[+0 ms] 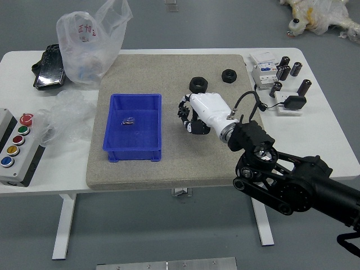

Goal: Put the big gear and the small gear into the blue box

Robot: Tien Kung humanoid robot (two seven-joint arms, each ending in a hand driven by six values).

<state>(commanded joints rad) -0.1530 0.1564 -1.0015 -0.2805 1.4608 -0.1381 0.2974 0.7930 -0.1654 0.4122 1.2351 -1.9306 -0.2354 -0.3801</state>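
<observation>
Reaching in from the right side of the frame, the robot's right hand (194,115) hangs near the center over a beige mat (185,169), its white cuff (212,109) running back to a black arm (287,180); whether the hand is open or closed cannot be told from this angle. Just above it in the frame sits the big gear (198,85), black and round, with the small gear (229,71) near it, up and to the right; the two lie apart on the mat, both outside the blue box (134,154). That box stands left of the hand, a small shiny item (128,121) on its floor. Farther out, a tied plastic bag (90,48) and a glossy black object (50,67) occupy the upper left of the white table (45,194), above crumpled clear plastic (64,118) and a button panel (16,149) at the left edge. Black cylinders (304,87) and white devices (264,76) stand at the upper right.
</observation>
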